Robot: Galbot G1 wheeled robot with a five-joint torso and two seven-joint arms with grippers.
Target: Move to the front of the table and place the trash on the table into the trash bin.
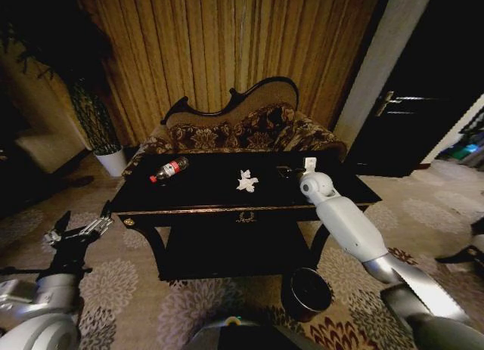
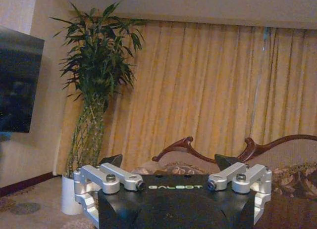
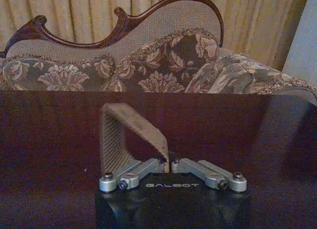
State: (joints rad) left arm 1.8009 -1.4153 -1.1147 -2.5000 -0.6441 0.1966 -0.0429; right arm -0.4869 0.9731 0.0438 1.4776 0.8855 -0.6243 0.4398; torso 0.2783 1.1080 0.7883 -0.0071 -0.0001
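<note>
The glossy black table (image 1: 189,202) stands right in front of me. On its left part lies a clear bottle (image 1: 169,169) with a red label and cap. Near the middle sits a crumpled white paper wad (image 1: 246,181). My right arm reaches over the table's right part. Its gripper (image 1: 308,168) (image 3: 168,157) is shut on a folded tan scrap (image 1: 310,162) (image 3: 130,135), just above the tabletop. The left gripper (image 1: 76,230) (image 2: 168,162) is held level, open and empty, above tabletop height off the table's front left corner. On the carpet by the table's front right leg stands the dark round trash bin (image 1: 306,293).
An ornate patterned sofa (image 1: 242,131) (image 3: 163,66) stands directly behind the table, against tan curtains. A tall plant in a white pot (image 1: 112,159) (image 2: 69,202) is at the back left. A dark door (image 1: 408,116) is at the right. Patterned carpet surrounds the table.
</note>
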